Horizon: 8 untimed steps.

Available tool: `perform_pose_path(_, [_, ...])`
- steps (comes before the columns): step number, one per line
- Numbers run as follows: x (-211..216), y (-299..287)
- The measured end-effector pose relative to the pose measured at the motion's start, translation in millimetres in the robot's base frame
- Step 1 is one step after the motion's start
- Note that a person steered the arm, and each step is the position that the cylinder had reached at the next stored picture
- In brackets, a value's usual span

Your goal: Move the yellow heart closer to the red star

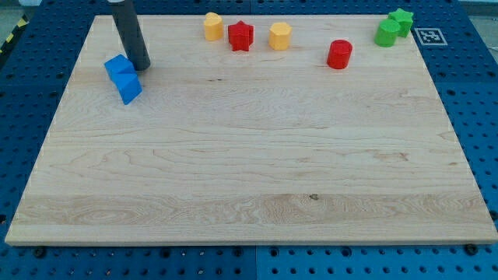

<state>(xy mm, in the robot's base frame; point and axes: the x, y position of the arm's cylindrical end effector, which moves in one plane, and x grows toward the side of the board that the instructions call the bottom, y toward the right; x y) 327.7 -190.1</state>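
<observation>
The yellow heart stands near the view's top edge of the wooden board, just left of the red star, with a narrow gap between them. My tip rests on the board at the view's upper left, far left of both. It is right beside a blue block, at that block's right side. A second blue block lies just below the first.
A second yellow block, many-sided, stands right of the red star. A red cylinder is further right. A green block and a green star sit at the top right corner, by a printed marker.
</observation>
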Motion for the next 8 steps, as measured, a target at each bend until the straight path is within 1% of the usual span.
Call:
perform_pose_path(2, [0.0, -1.9])
perform_pose_path(3, [-1.3, 18.9])
perform_pose_path(4, [-1.3, 70.8])
perform_pose_path(5, [25.2, 120.9])
perform_pose_path(6, [35.7, 121.8])
perform_pose_path(7, [35.7, 121.8])
perform_pose_path(8, [17.5, 120.7])
